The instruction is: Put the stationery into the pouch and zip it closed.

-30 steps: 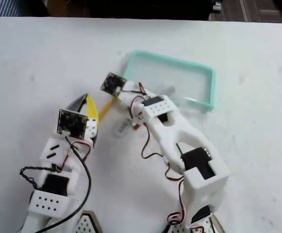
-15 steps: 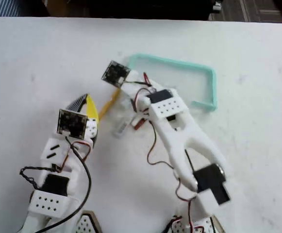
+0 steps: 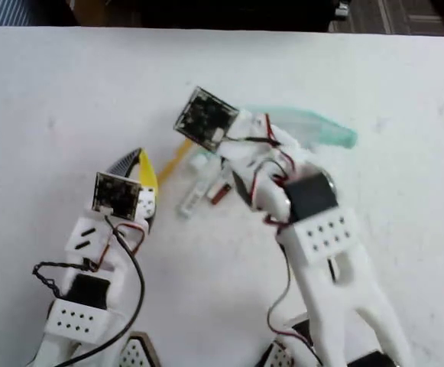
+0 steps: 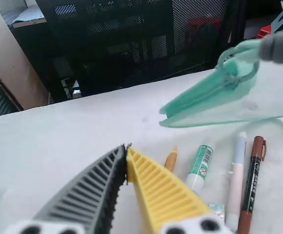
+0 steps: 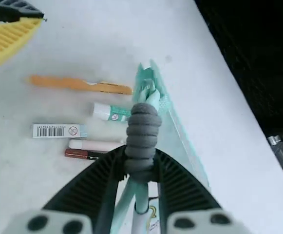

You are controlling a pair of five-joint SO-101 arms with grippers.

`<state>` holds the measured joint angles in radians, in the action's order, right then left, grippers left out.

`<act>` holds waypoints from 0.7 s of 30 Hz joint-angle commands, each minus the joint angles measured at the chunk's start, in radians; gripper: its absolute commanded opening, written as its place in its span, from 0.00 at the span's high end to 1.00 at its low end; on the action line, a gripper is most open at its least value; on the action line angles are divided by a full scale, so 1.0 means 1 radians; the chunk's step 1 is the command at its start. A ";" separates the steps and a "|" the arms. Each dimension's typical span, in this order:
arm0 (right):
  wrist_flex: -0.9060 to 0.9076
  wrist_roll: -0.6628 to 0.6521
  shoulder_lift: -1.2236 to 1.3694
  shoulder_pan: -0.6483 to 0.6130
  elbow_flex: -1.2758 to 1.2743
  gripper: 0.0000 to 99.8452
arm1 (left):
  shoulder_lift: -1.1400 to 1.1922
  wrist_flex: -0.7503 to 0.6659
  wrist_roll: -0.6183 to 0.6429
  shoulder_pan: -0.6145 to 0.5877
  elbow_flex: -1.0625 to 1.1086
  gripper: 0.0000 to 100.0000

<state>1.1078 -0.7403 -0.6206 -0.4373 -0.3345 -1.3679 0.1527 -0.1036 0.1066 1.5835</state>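
Observation:
The teal-edged clear pouch (image 5: pixel 156 95) hangs tilted off the table, seen edge-on in the high view (image 3: pixel 321 128) and in the left wrist view (image 4: pixel 214 95). My right gripper (image 5: pixel 141 163) is shut on its grey pull (image 5: pixel 142 131). Below it on the table lie an orange pen (image 5: pixel 80 84), a green-and-white marker (image 5: pixel 109 112), a small barcoded stick (image 5: pixel 58 130), a white pen (image 5: pixel 95 145) and a brown pen (image 5: pixel 83 154). My left gripper (image 4: pixel 126 148), grey and yellow, is shut on nothing and rests just beside the orange pen (image 4: pixel 170 158).
The white table (image 3: pixel 53 92) has free room to the left, right and back. The right arm (image 3: pixel 321 237) stands raised over the table's middle. Dark furniture lies past the far edge (image 3: pixel 206 15).
The right arm has lifted and swung toward the right, pulling the pouch from flat on the table up into a tilted, edge-on hang. The left arm has stayed still.

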 commanded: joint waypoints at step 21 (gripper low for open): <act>0.117 0.293 -0.395 0.573 0.358 0.98 | -0.018 -0.021 -0.002 0.005 -0.014 0.98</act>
<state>1.1953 -0.4780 -1.0073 0.1243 -0.0430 -1.3679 0.1527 -0.1036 0.1066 1.5835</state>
